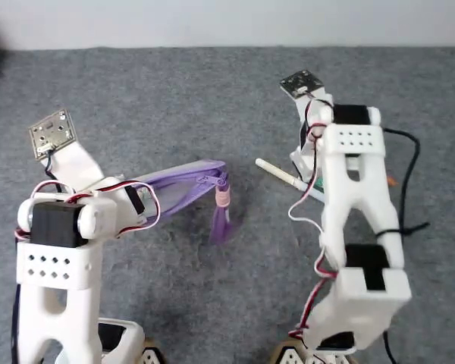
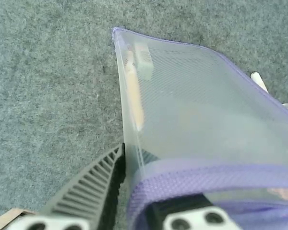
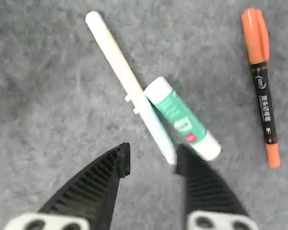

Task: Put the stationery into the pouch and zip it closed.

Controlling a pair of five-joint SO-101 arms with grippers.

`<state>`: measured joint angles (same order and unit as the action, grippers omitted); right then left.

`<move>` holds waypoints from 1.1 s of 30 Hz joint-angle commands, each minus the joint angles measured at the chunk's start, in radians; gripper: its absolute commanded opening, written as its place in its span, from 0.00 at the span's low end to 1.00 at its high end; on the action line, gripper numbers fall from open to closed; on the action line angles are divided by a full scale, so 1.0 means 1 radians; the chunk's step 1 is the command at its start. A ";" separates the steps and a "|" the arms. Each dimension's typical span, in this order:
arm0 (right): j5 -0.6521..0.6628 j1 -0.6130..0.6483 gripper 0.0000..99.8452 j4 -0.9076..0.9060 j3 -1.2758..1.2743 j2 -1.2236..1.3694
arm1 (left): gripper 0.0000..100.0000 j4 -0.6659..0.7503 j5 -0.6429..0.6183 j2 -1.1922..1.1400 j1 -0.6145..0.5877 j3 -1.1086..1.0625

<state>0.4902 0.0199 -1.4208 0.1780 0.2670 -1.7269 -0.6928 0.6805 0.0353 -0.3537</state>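
Your left claw (image 2: 134, 178) is clamped on the purple-edged translucent mesh pouch (image 2: 197, 115), which holds a yellow pencil (image 2: 133, 91). Your right claw (image 3: 152, 155) hangs spread over the white pen (image 3: 122, 76) and green-and-white glue stick (image 3: 180, 117), which touch on the grey felt desk (image 1: 174, 98). Seen from above, the pouch is at their 9 o'clock and the orange marker (image 3: 260, 81) at 3 o'clock.

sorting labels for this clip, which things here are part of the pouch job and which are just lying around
Part of the job: pouch, pencil and eraser inside it, white pen, glue stick, orange marker.
Just there: grey mat, black cable by an arm.
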 commanded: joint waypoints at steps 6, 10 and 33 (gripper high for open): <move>0.071 -0.013 0.25 -0.002 0.218 0.222 | 0.01 0.005 -0.011 0.000 -0.003 0.024; 0.071 -0.013 0.25 -0.002 0.311 0.335 | 0.01 0.005 -0.011 0.000 -0.003 0.024; 0.092 -0.108 0.01 -0.134 0.453 0.312 | 0.01 0.017 -0.011 0.000 -0.003 0.022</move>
<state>0.6329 -0.0875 -1.4975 0.5969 0.7273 -1.7254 -0.6928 0.6805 0.0353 -0.3537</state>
